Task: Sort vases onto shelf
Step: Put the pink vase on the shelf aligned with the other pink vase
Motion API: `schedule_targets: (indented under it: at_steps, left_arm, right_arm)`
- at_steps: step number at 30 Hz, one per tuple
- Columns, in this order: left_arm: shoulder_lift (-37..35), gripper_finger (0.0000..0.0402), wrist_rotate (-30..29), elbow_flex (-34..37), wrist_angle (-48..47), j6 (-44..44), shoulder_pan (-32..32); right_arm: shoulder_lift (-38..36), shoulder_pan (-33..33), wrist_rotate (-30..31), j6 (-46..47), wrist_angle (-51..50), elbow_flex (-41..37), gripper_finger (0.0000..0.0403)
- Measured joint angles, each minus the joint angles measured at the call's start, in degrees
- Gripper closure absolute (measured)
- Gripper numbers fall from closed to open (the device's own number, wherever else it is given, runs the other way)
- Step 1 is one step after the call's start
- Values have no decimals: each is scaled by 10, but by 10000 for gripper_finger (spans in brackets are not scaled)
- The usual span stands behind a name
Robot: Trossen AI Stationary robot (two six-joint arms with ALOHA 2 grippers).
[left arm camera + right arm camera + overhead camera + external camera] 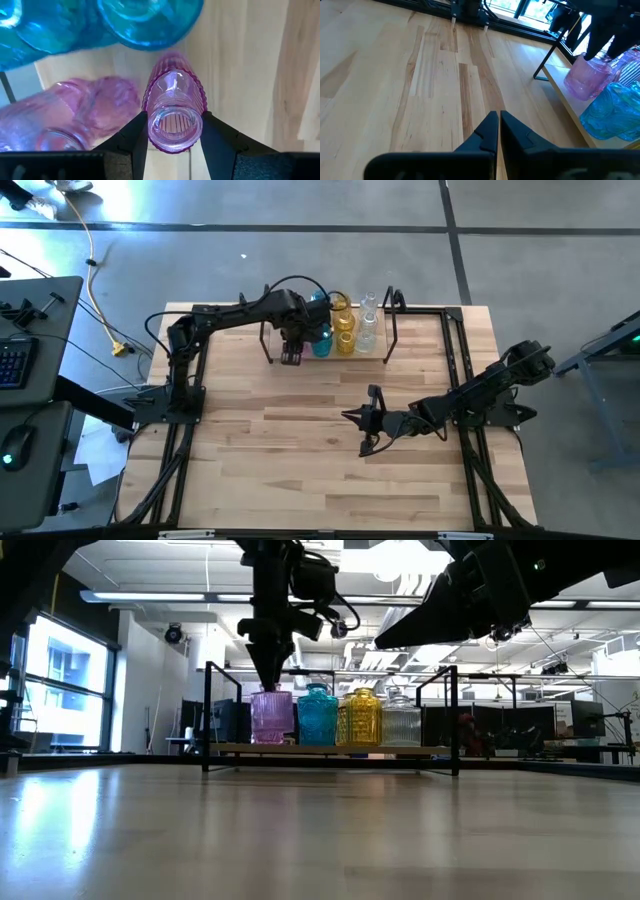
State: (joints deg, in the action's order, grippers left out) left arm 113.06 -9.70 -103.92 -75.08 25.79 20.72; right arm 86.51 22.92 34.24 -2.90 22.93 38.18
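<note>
The shelf [330, 749] is a thin black frame with a pale board, standing at the table's far side. A pink vase [270, 717], a teal vase [317, 716], a yellow vase [360, 718] and a clear vase [402, 721] stand on it in a row on their bases. My left gripper [175, 120] comes down from above and is shut on the ribbed pink vase [172, 95]. A second pink vase [75, 112] stands just behind it. My right gripper [498, 117] is shut and holds nothing, hovering over the middle of the table [350, 417]. My left gripper pinches the pink vase's neck just below its open mouth [150, 125], one finger on each side. The fingers [220, 140] point down from above. The vase stands upright, and in the low view its base [270, 740] is level with the other vases on the shelf board.
The shelf's upright end posts [207, 710] [455, 715] bound the row. A larger black rail frame [190, 380] edges the table. Bare wooden tabletop [300, 460] lies between the shelf and the near edge.
</note>
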Motion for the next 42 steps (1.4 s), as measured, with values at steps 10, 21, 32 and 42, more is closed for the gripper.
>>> schedule_targets:
  at_steps: [10, 21, 32, 42]
  left_arm:
    - [0, 268, 3, 0, 15, -13, 1]
    - [0, 268, 4, 0, 8, -32, 16]
    - [17, 268, 3, 1, 3, -32, 19]
    - [21, 268, 2, 0, 1, -37, 21]
  right_arm:
    - [0, 0, 0, 0, 0, 0, 403]
    - [0, 0, 0, 0, 0, 0, 403]
    - [0, 0, -2, 1, 0, 0, 403]
    - [0, 0, -2, 1, 0, 0, 403]
